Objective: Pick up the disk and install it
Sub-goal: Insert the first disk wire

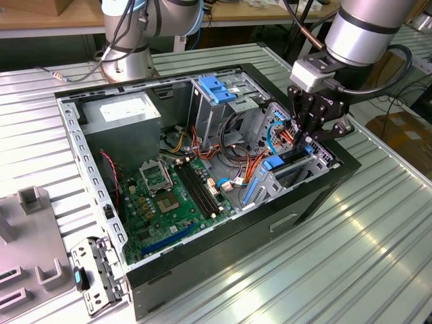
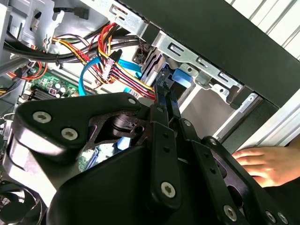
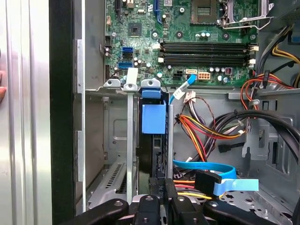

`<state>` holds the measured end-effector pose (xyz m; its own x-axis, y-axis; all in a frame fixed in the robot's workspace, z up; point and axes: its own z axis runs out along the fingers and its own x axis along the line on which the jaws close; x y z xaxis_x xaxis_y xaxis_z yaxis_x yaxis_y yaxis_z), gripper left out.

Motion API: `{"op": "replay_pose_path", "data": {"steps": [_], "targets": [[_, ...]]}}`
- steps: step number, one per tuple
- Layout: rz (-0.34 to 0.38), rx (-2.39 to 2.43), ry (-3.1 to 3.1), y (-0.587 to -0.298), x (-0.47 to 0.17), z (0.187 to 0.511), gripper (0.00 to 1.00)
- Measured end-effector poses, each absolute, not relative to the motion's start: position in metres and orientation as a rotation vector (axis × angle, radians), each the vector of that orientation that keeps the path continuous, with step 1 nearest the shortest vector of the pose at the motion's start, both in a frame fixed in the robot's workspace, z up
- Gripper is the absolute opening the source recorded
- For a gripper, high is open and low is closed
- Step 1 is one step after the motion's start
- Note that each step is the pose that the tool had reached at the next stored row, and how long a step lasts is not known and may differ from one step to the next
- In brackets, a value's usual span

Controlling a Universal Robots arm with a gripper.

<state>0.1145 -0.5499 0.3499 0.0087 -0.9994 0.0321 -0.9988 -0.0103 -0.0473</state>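
The gripper (image 1: pixel 305 140) is reaching down into the open computer case (image 1: pixel 337 177), at the end of the case near the exterior view's right edge of the slatted surface (image 1: pixel 378 256); its jaws are drawn narrow and are pinching the near edge of the disk (image 3: pixel 153 154), which is standing on its edge inside the metal drive bay (image 3: pixel 129 154); in the first wrist view the dark body of the drive is lying between the bay's grey walls, with its blue end tab (image 3: pixel 153 118) at the far end, toward the motherboard (image 3: pixel 187 28).

I judge that the step in hand is the seating of the disk into this bay, and it seems already well inside; to do it well, the push should be going straight along the bay's walls, so that the blue rails are not jamming on one side; whether the rails are sitting in their guides I cannot tell.

The bundle of red, yellow and orange wires (image 3: pixel 206 129) and the flat blue cable (image 3: pixel 206 166) are lying just beside the bay, so the gripper should be keeping clear of them; a person's hand (image 2: pixel 262 166) is resting on the surface well away from the case and the gripper, which is calling for slow motion.
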Motion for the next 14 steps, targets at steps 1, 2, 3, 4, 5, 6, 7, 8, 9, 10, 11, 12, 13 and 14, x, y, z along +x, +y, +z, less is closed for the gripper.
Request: {"op": "replay_pose_path", "data": {"steps": [1, 2, 3, 4, 5, 6, 7, 8, 9, 10, 11, 12, 13, 14], "targets": [[-0.088, -2.219, 2.206, -0.55, 0.1145, 0.3492, 0.16], [-0.088, -2.215, 2.211, -0.55, 0.1145, 0.3489, 0.16], [-0.088, -2.213, 2.213, -0.55, 0.1145, 0.3485, 0.16], [-0.088, -2.212, 2.214, -0.55, 0.1145, 0.3482, 0.16], [-0.088, -2.211, 2.215, -0.55, 0.1145, 0.3481, 0.16], [-0.088, -2.211, 2.215, -0.55, 0.1145, 0.348, 0.16], [-0.088, -2.21, 2.216, -0.55, 0.1145, 0.3478, 0.16], [-0.088, -2.21, 2.216, -0.55, 0.1145, 0.3477, 0.16], [-0.088, -2.209, 2.217, -0.55, 0.1145, 0.3476, 0.16], [-0.088, -2.209, 2.217, -0.55, 0.1145, 0.3474, 0.16], [-0.088, -2.209, 2.217, -0.55, 0.1145, 0.3472, 0.16], [-0.088, -2.209, 2.217, -0.55, 0.1145, 0.3471, 0.16], [-0.088, -2.209, 2.217, -0.55, 0.1145, 0.3467, 0.16], [-0.088, -2.208, 2.218, -0.55, 0.1145, 0.3466, 0.16]]}}
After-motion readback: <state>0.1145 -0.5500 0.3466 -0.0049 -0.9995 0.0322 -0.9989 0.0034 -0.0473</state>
